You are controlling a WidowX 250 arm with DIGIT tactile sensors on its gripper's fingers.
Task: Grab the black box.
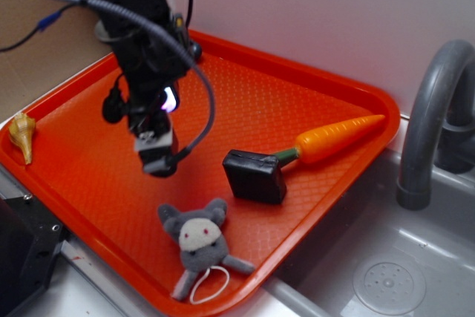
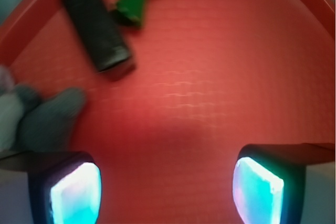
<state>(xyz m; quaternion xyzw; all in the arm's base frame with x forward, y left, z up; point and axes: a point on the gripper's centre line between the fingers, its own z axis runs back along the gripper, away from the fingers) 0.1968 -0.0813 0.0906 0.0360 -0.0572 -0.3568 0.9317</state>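
wrist view: the gripper [image 2: 168, 187] hangs over bare orange tray [image 2: 220, 77], its glowing pads [image 2: 79, 195] spread wide with nothing between them, and beyond them to the left lie a grey plush toy [image 2: 47, 119] and, farther off, the black box [image 2: 97, 27]. exterior view: the plush toy [image 1: 199, 239] lies nearest, the black box [image 1: 254, 176] sits mid-tray touching the green stem of a carrot [image 1: 338, 139], well apart from the gripper [image 1: 157, 155] to its left, and a small yellow shell [image 1: 22, 135] rests at the tray's left rim.
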